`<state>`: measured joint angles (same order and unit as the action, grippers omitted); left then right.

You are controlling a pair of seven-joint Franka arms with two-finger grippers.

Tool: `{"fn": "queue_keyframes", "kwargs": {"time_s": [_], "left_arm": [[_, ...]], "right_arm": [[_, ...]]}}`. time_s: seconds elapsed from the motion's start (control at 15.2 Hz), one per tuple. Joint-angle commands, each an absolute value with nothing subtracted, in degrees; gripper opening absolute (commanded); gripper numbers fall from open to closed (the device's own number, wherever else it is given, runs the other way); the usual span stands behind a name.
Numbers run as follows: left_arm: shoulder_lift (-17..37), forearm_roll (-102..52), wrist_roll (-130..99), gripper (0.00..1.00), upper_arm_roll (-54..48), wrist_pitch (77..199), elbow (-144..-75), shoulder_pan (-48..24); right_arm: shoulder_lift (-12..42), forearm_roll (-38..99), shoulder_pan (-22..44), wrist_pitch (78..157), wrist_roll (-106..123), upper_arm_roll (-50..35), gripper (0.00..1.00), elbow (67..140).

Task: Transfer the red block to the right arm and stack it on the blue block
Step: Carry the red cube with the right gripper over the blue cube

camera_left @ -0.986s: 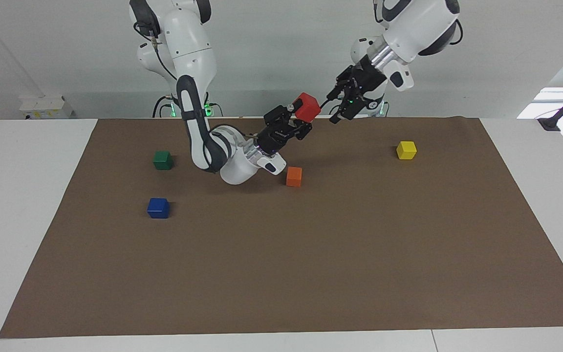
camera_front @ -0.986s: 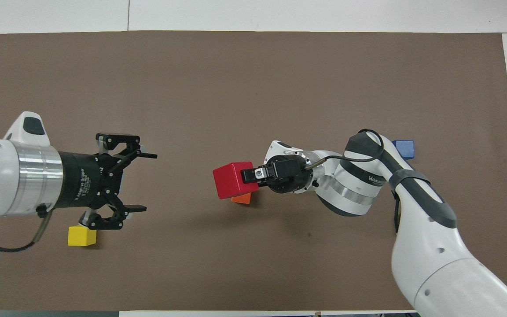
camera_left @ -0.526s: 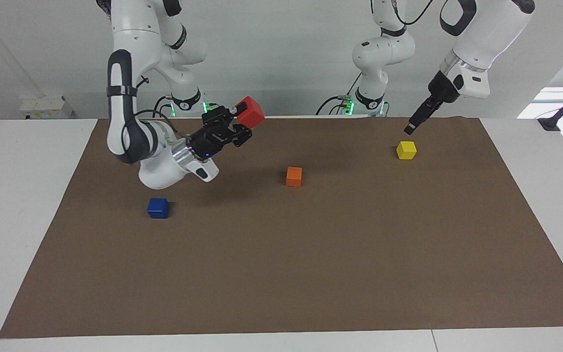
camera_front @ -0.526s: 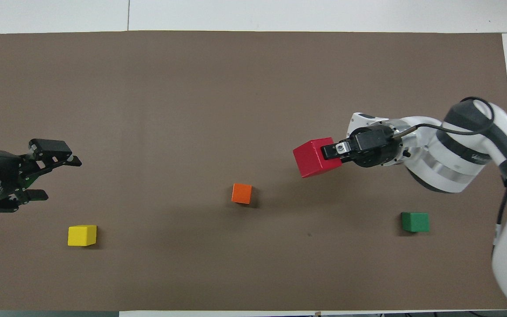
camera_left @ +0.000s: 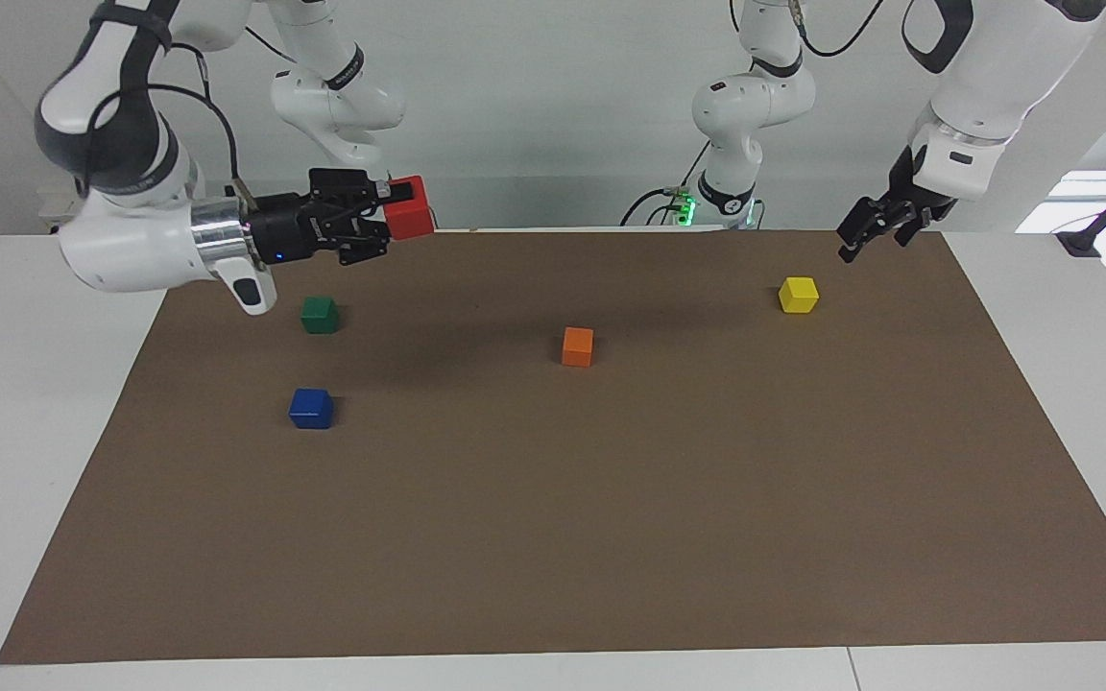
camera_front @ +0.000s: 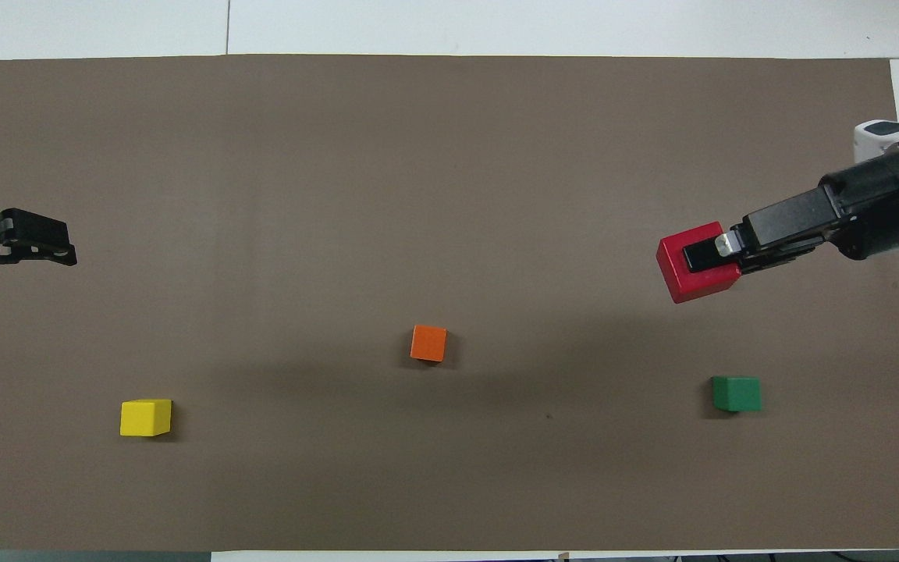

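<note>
Since a moment ago the right gripper (camera_left: 388, 217), clamped on the smooth bright red block (camera_left: 411, 220), has swung toward its own table end, above the mat, while the open left gripper (camera_left: 875, 228) has withdrawn.

You have the green block (camera_left: 320, 314) just nearer the robots than the blue block (camera_left: 311, 408), both toward the right arm's end; the orange block (camera_left: 577, 346) mid-mat (camera_left: 611, 499); the yellow block (camera_left: 798, 295) toward the left arm's end.

Red block (camera_left: 410, 219), handed to right gripper (camera_left: 382, 217), now toward right arm's end; left gripper (camera_left: 868, 233) withdrawn.
</note>
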<state>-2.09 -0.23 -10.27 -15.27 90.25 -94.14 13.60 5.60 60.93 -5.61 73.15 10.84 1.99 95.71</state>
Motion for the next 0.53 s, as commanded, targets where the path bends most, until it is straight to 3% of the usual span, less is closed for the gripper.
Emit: {"fn": "queue_keyframes", "kwargs": {"time_s": [0.0,0.33,0.46], "left_arm": [[1.5,2.0,-4.8,1.0,-15.7,88.6,-88.7,12.8],[1.5,1.8,-4.9,1.0,-16.1,90.7,-88.8,5.9],[1.1,1.8,-4.8,1.0,-15.5,90.5,-89.3,7.1]], "right_arm": [[3.4,46.0,-5.1,76.3,9.2,1.2,0.0,92.9],[-0.4,20.8,-1.4,80.9,3.0,-0.3,0.0,92.8],[-0.5,12.3,2.2,86.5,-2.4,-0.3,0.0,93.7]]}}
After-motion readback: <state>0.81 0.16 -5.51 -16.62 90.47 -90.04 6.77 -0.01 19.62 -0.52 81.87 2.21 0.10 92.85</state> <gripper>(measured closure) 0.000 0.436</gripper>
